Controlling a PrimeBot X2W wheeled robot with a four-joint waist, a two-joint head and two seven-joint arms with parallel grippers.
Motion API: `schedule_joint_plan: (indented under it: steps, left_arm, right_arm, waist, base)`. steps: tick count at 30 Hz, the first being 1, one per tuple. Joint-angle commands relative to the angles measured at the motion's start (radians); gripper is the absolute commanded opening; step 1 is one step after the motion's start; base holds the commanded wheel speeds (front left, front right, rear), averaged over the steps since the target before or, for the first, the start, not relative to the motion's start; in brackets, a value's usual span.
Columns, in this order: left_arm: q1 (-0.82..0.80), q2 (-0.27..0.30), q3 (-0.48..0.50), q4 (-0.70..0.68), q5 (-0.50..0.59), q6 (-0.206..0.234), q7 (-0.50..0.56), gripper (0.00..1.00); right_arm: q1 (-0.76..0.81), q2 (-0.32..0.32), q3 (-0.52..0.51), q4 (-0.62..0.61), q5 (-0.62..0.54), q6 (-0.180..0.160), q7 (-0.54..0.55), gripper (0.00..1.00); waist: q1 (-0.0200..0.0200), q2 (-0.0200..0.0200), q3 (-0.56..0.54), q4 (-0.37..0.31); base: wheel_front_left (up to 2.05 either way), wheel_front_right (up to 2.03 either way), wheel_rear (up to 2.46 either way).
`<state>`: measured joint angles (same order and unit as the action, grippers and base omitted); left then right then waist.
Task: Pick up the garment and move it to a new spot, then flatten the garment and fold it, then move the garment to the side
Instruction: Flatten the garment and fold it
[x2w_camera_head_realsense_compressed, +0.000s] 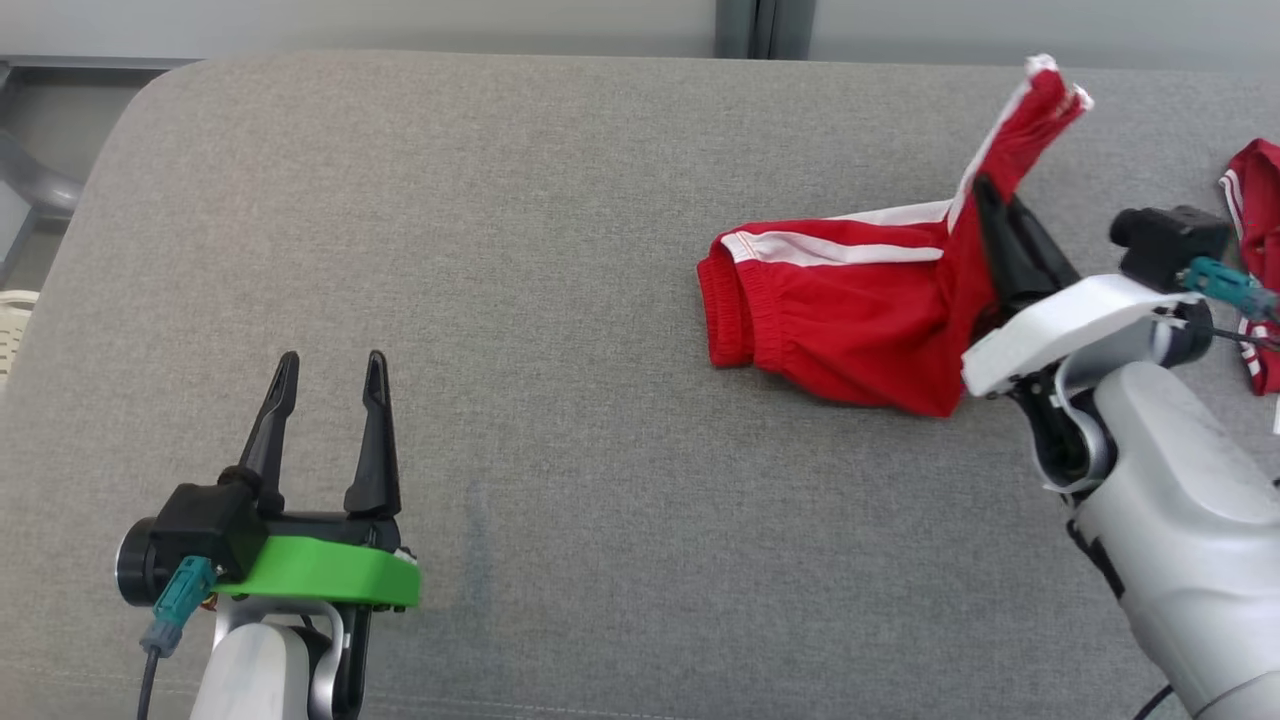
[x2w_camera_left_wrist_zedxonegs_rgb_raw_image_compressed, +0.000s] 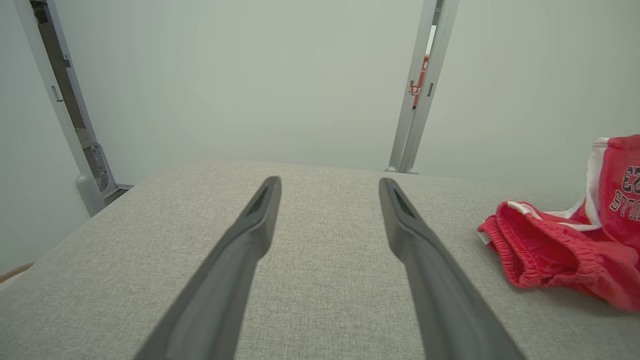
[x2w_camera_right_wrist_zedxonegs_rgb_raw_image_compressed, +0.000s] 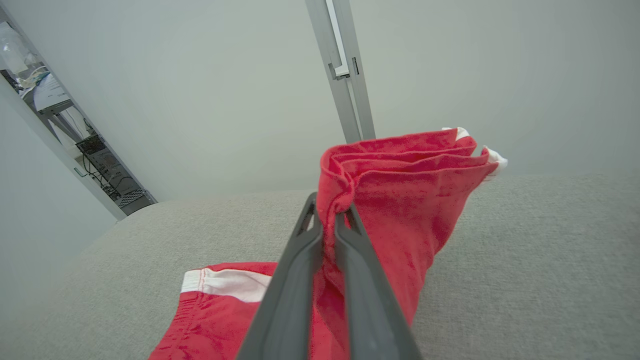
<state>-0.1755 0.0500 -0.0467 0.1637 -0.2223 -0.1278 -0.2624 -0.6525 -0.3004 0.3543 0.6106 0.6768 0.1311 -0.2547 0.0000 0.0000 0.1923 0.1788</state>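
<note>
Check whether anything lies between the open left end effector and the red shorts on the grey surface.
Nothing visible does: bare grey surface separates the left end effector from the red shorts, whose raised corner the right end effector grips.

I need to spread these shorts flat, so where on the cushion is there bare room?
Widest bare stretch: grey cushion between the open left gripper and the red shorts, back to the far edge. A strip also lies in front of the shorts. The right is crowded: the right gripper pinches the shorts, and a second red garment lies at the edge.
</note>
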Motion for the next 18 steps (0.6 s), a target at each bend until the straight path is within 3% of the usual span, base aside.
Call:
schedule_joint_plan:
  steps: [1,7,18]
  left_arm:
    - [0.006,0.002,-0.002,0.001,-0.003,-0.004,-0.002,1.0]
    - [-0.005,0.002,-0.023,-0.004,-0.025,0.002,-0.002,1.0]
    - [-0.012,0.002,-0.042,0.001,-0.053,0.014,-0.002,1.0]
  right_arm:
    - [-0.007,0.013,0.018,-0.015,-0.016,-0.001,0.007,0.0]
    - [0.038,0.064,0.108,-0.063,-0.08,-0.001,0.031,0.0]
    - [0.161,0.087,0.239,-0.052,-0.144,-0.001,0.031,0.0]
  waist:
    - [0.0,0.0,0.003,0.01]
    - [0.0,0.0,0.02,0.052]
    - [0.0,0.0,0.042,0.082]
  base:
    - [0.0,0.0,0.0]
    - [0.0,0.0,0.0]
    - [0.0,0.0,0.0]
